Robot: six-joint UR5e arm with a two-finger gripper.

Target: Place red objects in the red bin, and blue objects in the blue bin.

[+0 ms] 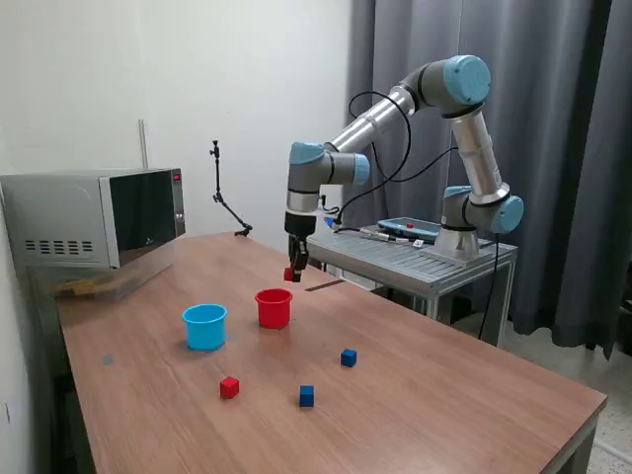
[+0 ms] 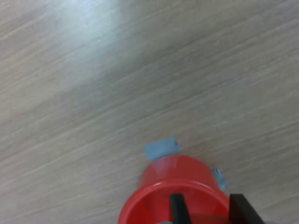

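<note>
My gripper [image 1: 294, 269] is shut on a small red cube [image 1: 289, 274] and holds it in the air just above and slightly behind the red cup [image 1: 274, 308]. In the wrist view the red cup [image 2: 173, 184] lies right under the black fingertips [image 2: 176, 207], with a patch of red between them that I cannot make out clearly. The light blue cup [image 1: 204, 326] stands to the exterior view's left of the red cup. A second red cube [image 1: 229, 387] and two dark blue cubes [image 1: 306, 396] [image 1: 349, 357] lie on the wooden table [image 1: 444, 395] nearer the front.
A microwave [image 1: 94, 217] stands at the table's far left in the exterior view. A metal stand [image 1: 415, 252] carrying the arm's base is behind the table. A thin black stand [image 1: 222, 197] is at the back. Bits of blue tape [image 2: 161, 148] lie beside the red cup.
</note>
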